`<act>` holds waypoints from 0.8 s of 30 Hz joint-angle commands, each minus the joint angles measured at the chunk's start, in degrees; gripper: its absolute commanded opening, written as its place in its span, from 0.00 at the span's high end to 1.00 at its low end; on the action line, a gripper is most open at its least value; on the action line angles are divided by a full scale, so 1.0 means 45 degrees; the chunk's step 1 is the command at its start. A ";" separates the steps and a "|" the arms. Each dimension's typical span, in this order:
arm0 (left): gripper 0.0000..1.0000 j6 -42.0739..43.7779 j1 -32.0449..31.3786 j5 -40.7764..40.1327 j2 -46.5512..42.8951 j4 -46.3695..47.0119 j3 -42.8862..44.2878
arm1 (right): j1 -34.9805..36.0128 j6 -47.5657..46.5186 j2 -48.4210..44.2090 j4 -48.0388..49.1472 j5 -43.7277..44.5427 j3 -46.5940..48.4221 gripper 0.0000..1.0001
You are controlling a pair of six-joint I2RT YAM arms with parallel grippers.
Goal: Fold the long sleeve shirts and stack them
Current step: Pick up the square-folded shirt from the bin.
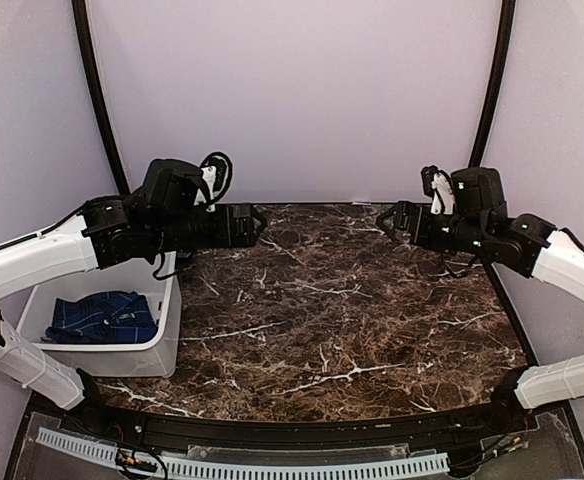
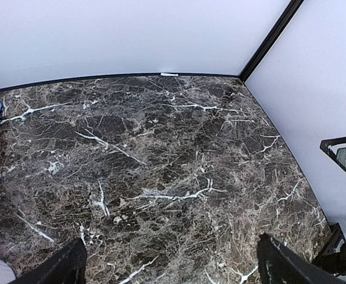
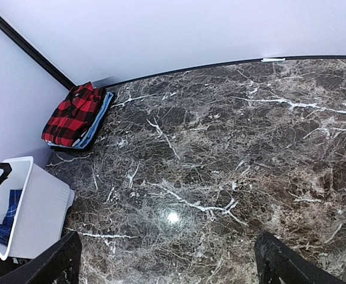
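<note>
- Two shirts are in view, and we find them well apart: one in a container, the other out on the surface (image 1: 342, 310).
- We see a white bin (image 1: 112, 357) at the near left of the dark marbled surface. The dark blue shirt (image 1: 102, 318), crossed by thin pale lines, lies crumpled inside it, below the rim.
- In the right wrist view the bin shows at the lower left, with a corner of blue plaid inside.
- We see the red-and-black shirt (image 3: 73, 115) folded at the far left corner of the surface, close to the back wall. It rests on a light blue cloth (image 3: 97, 123) whose edge shows beneath it; we cannot tell what that cloth is.
- In the top view the left arm hides that corner.
- We see the left hand (image 1: 259, 222) raised well above the surface and reaching in from the left. Its fingers (image 2: 66, 266) are spread wide, with nothing between them.
- We see the right hand (image 1: 382, 215) raised likewise, reaching in from the right. Its fingers (image 3: 279, 260) are also spread wide and hold nothing.
- We note that the two hands point toward each other over the far half of the surface, well apart, neither touching any cloth.
</note>
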 commanded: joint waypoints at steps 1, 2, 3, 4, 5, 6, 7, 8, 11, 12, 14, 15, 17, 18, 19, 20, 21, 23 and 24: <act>0.01 0.0211 0.0099 -0.0024 -0.0387 0.0109 0.0359 | 0.0078 -0.0250 -0.0310 -0.0039 0.0461 0.0329 0.01; 0.01 0.0209 0.0114 -0.0048 -0.0418 0.0075 0.0359 | 0.0075 -0.0251 -0.0321 -0.0076 0.0509 0.0342 0.01; 0.01 0.0206 0.0117 -0.0150 -0.0466 -0.0009 0.0359 | 0.0089 -0.0266 -0.0334 -0.0091 0.0547 0.0334 0.01; 0.01 0.0177 0.0128 -0.0189 -0.0487 -0.0072 0.0359 | 0.0072 -0.0285 -0.0348 -0.0119 0.0576 0.0324 0.02; 0.01 0.0162 0.0134 -0.0282 -0.0546 -0.0226 0.0369 | 0.0077 -0.0297 -0.0372 -0.0108 0.0590 0.0307 0.01; 0.01 0.0126 0.0152 -0.0344 -0.0566 -0.0307 0.0376 | 0.0075 -0.0314 -0.0373 -0.0105 0.0604 0.0303 0.01; 0.01 0.0098 0.0165 -0.0433 -0.0630 -0.0475 0.0367 | 0.0075 -0.0345 -0.0378 -0.0106 0.0609 0.0300 0.01; 0.01 0.0037 0.0175 -0.0558 -0.0719 -0.0625 0.0346 | 0.0084 -0.0393 -0.0368 -0.0104 0.0611 0.0297 0.02; 0.01 -0.0189 0.0230 -0.0878 -0.0938 -0.1002 0.0252 | 0.0085 -0.0543 -0.0380 -0.0093 0.0644 0.0286 0.01; 0.01 -0.0381 0.0284 -0.1089 -0.1060 -0.1274 0.0205 | 0.0076 -0.0593 -0.0371 -0.0073 0.0645 0.0288 0.02; 0.01 -0.0700 0.0394 -0.1433 -0.1263 -0.1751 0.0120 | 0.0075 -0.0730 -0.0384 -0.0045 0.0639 0.0298 0.01; 0.01 -0.0823 0.0457 -0.1553 -0.1344 -0.1939 0.0083 | 0.0077 -0.0812 -0.0386 -0.0004 0.0624 0.0297 0.01; 0.01 -0.1148 0.0518 -0.1996 -0.1596 -0.2513 0.0002 | 0.0065 -0.0997 -0.0369 0.0049 0.0563 0.0298 0.01; 0.01 -0.1407 0.0524 -0.2306 -0.1761 -0.2985 -0.0048 | 0.0073 -0.1080 -0.0367 0.0069 0.0556 0.0292 0.01; 0.01 -0.1548 0.0552 -0.2459 -0.1847 -0.3230 -0.0059 | 0.0072 -0.1175 -0.0343 0.0081 0.0538 0.0315 0.01; 0.01 -0.1859 0.0570 -0.2715 -0.2039 -0.3726 -0.0088 | 0.0074 -0.1275 -0.0303 0.0095 0.0490 0.0333 0.01; 0.01 -0.2180 0.0608 -0.2926 -0.2123 -0.3951 -0.0143 | 0.0065 -0.1368 -0.0283 0.0109 0.0461 0.0337 0.01; 0.01 -0.2766 0.0652 -0.3276 -0.2474 -0.5086 -0.0180 | 0.0079 -0.1566 -0.0215 0.0147 0.0393 0.0362 0.01; 0.01 -0.2979 0.0669 -0.3403 -0.2565 -0.5374 -0.0204 | 0.0075 -0.1644 -0.0194 0.0167 0.0352 0.0371 0.01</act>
